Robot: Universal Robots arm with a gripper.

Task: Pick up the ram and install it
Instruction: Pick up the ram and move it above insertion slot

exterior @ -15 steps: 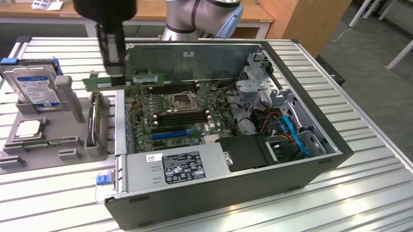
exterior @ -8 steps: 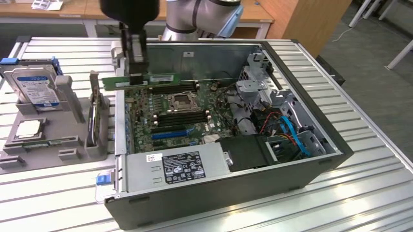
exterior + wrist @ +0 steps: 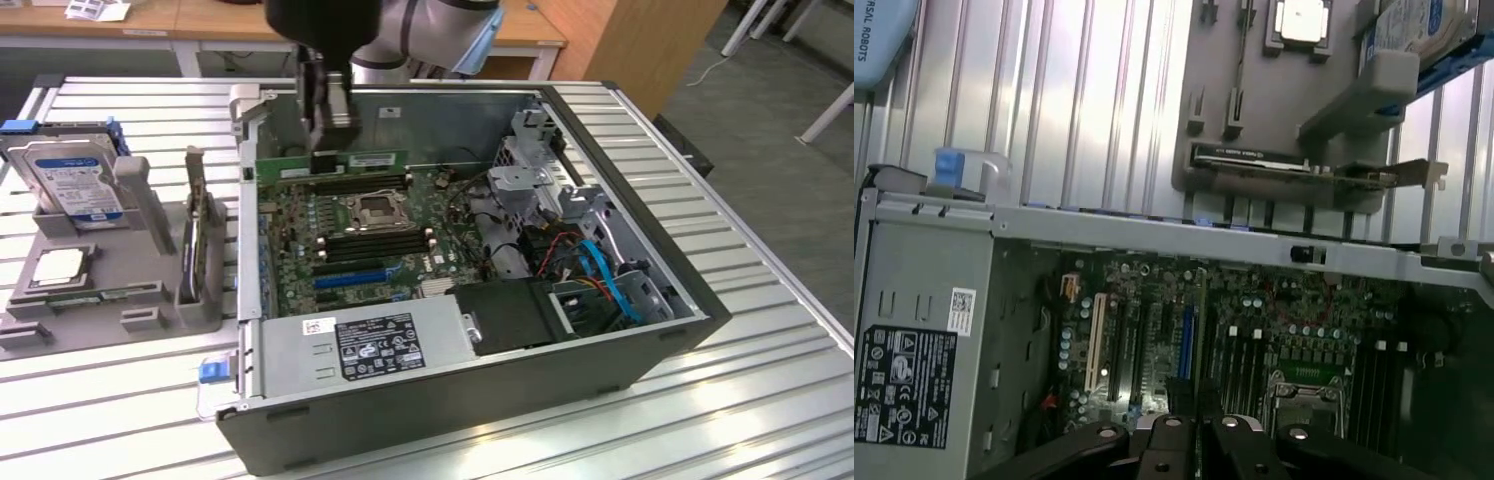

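**Ribbed metal table, open case, ram in my grip**

The ribbed metal table [image 3: 747, 400] carries an open case [image 3: 641, 340] lying on its side. Wooden desks stand behind it.

My gripper [image 3: 324, 160] hovers high over the board in the case. The fingers are pressed together on the ram [image 3: 371, 159], pinching it near its middle. The ram hangs level and on edge, its green length running parallel to the far wall. It sits well above the board [image 3: 300, 225], on the near side of the socket [image 3: 375, 210]. Its lower edge touches nothing.

In the wrist view my gripper [image 3: 1194, 432] hovers over the board [image 3: 1154, 330], with the socket [image 3: 1309, 388] off to one side.

A power supply [image 3: 360, 345] fills the near corner of the case.

On the exterior view's left, outside the case, stands a grey holder [image 3: 114, 300]. It holds the drive [image 3: 74, 180] upright, the processor [image 3: 60, 265] flat, and a card [image 3: 200, 240] on edge.
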